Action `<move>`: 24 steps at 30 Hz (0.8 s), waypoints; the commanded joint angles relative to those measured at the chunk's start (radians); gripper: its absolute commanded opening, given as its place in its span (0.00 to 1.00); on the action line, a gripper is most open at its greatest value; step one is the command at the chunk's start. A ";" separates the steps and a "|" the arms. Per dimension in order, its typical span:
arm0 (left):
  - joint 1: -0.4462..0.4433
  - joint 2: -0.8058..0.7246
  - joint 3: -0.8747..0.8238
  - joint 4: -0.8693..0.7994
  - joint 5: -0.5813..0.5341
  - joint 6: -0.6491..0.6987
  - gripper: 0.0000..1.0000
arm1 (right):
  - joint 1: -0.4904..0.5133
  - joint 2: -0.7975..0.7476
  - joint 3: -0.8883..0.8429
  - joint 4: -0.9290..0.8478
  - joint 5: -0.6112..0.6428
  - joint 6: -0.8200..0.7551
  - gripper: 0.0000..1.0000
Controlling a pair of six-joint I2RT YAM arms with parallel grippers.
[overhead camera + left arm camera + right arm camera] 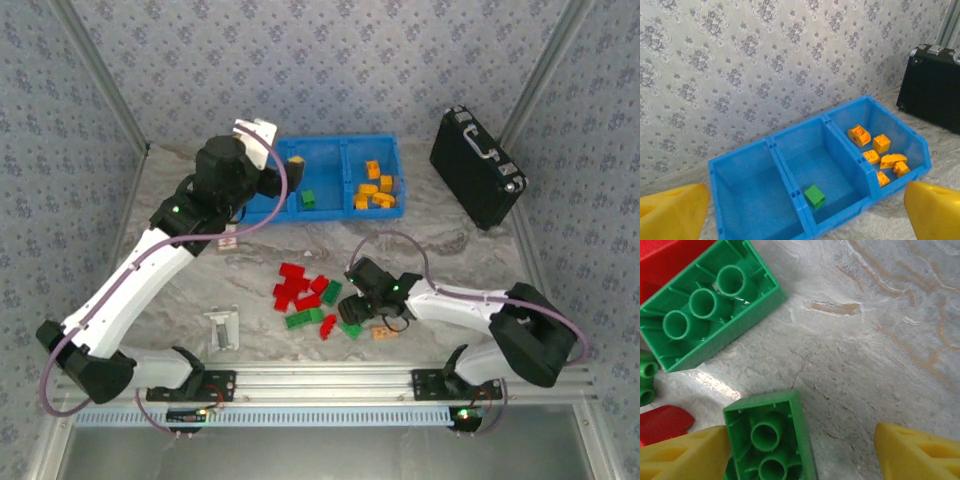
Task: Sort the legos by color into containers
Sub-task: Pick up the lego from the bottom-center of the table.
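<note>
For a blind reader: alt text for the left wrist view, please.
A blue tray of three compartments against a patterned wall: left empty, one green brick in the middle, orange bricks at right. Yellow tool fingers frame it.

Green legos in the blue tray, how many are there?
1. The green lego lies in the middle compartment of the blue tray, near its front wall. The left compartment is partly cut off, but it looks empty.
</note>
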 commanded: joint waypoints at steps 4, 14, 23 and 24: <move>0.018 -0.119 -0.075 -0.006 -0.047 0.025 1.00 | 0.010 0.059 0.062 -0.023 0.006 0.031 0.66; 0.019 -0.409 -0.334 -0.022 -0.048 -0.014 1.00 | 0.011 0.109 0.123 -0.102 0.007 0.036 0.35; 0.030 -0.529 -0.414 -0.091 -0.065 0.027 1.00 | -0.003 0.173 0.253 -0.231 -0.020 0.031 0.31; 0.031 -0.540 -0.425 -0.096 -0.068 0.037 1.00 | -0.014 0.178 0.291 -0.257 -0.039 0.020 0.31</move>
